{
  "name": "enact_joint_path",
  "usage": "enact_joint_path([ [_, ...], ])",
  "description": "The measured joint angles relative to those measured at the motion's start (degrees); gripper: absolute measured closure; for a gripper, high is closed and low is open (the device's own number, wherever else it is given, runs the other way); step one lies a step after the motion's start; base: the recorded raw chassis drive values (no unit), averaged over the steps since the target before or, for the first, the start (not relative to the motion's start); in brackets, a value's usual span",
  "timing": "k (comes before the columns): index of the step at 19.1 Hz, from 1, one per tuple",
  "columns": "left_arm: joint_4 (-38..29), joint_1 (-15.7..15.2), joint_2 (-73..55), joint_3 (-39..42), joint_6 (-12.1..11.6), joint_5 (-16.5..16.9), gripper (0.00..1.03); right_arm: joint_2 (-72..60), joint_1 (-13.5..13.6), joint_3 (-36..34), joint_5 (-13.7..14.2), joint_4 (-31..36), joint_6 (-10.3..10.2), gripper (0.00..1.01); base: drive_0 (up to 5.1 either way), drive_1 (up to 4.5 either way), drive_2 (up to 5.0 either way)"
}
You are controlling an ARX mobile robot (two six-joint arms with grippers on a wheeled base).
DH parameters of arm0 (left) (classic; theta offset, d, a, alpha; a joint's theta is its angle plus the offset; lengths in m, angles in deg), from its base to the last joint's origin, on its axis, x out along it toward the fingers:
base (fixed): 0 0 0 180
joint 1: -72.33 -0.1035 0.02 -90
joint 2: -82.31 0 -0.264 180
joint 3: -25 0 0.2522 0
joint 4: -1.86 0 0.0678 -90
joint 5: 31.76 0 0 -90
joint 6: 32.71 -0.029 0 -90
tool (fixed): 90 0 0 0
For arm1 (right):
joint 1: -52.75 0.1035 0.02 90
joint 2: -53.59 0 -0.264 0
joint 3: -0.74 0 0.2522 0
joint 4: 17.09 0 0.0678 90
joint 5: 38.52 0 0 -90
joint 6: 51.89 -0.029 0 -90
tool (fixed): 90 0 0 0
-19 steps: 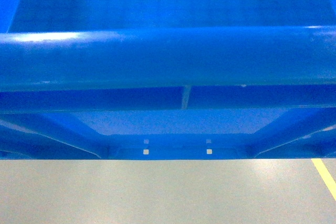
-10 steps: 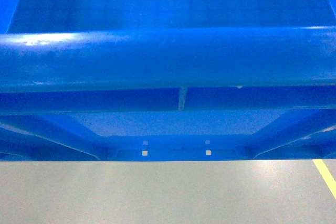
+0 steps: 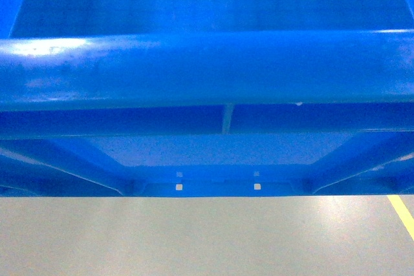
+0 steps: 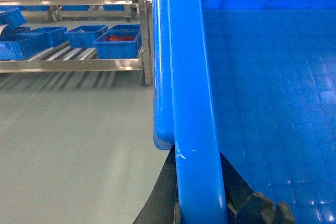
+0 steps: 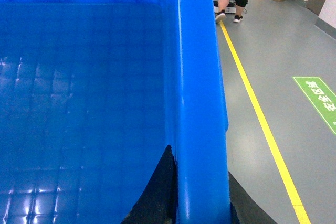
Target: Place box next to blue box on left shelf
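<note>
Large bright blue open-topped plastic crate [image 3: 207, 69] fills the head view above grey floor [image 3: 207, 237]. Left fingers [image 4: 163, 192] straddle its thick rim at the lower centre of the left wrist view, clamped on it. Right fingers [image 5: 157, 192] likewise grip the opposite rim, one inside, one outside.

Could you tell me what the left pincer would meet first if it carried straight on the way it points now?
Probably the steel rack of blue trays ahead; only bare floor shows before it, though depth is unclear.

Green floor sign [image 5: 320, 100] bears white characters, cut off, unreadable.
</note>
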Motion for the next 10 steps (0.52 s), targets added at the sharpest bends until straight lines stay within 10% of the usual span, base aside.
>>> enact_joint_path([
  [10,0.02,0.00,0.00,0.00,-0.07,0.00,0.96,-0.07,0.00,0.00,0.02,-0.11,-0.02,0.92,0.0,3.97,-4.0],
])
